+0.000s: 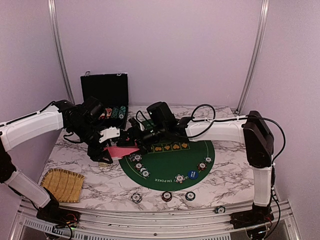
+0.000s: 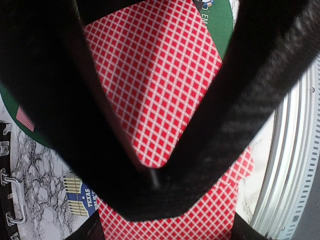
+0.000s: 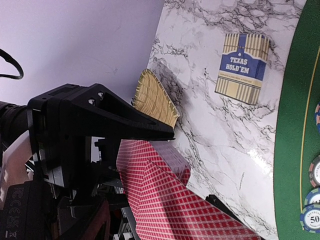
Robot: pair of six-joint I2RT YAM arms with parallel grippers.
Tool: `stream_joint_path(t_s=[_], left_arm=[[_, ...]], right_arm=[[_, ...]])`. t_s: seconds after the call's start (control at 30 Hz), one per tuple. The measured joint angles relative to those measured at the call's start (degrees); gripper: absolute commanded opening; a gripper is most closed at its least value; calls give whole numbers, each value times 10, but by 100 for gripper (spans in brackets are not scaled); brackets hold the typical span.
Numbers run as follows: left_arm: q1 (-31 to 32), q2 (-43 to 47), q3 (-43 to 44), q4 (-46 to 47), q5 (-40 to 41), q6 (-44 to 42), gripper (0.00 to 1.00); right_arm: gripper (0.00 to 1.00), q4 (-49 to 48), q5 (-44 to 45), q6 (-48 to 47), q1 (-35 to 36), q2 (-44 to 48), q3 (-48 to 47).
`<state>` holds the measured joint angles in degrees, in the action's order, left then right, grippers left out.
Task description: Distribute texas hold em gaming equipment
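So the marble table (image 1: 225, 180) is carrying the round green felt (image 1: 165, 167), with the open black chip case (image 1: 105, 90) sitting behind it, I'm guessing so both my arms can reach in. The straw mat (image 1: 62, 184) is lying off to the near left, well out of the play area.

My left claw (image 1: 116, 144) is clamping the deck of red-backed cards (image 1: 125, 151) flat by its side edges, just above the felt's left edge. That's probably so the other side can peel single cards off. My right claw (image 1: 139, 142) is crowding right up against the deck, but I honestly can't tell if it's gripping anything or how wide it's standing.

The Texas Hold'em card box (image 3: 242, 62) is lying on the marble beside the felt. Poker chips (image 1: 141, 170) are sitting in little stacks around the felt, plus a few along the near edge, with the blue button (image 1: 191, 174) on the felt.
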<state>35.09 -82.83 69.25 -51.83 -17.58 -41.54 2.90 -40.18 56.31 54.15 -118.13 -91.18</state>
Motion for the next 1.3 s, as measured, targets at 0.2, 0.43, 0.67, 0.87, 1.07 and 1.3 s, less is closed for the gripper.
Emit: stream_joint_path(t_s=[0.2, 0.43, 0.67, 0.87, 1.07, 1.3], left_arm=[[0, 0, 0, 0, 0, 0, 0], [0, 0, 0, 0, 0, 2, 0], [0, 0, 0, 0, 0, 2, 0], [0, 0, 0, 0, 0, 2, 0], [0, 0, 0, 0, -1, 2, 0], [0, 0, 0, 0, -2, 2, 0]], right_arm=[[66, -8, -1, 1, 0, 2, 12], [67, -8, -4, 4, 0, 9, 40], [65, -9, -4, 3, -1, 25, 40], [61, 0, 0, -11, -2, 30, 40], [60, 35, 14, -36, -3, 30, 38], [56, 64, 35, -57, -4, 30, 32]])
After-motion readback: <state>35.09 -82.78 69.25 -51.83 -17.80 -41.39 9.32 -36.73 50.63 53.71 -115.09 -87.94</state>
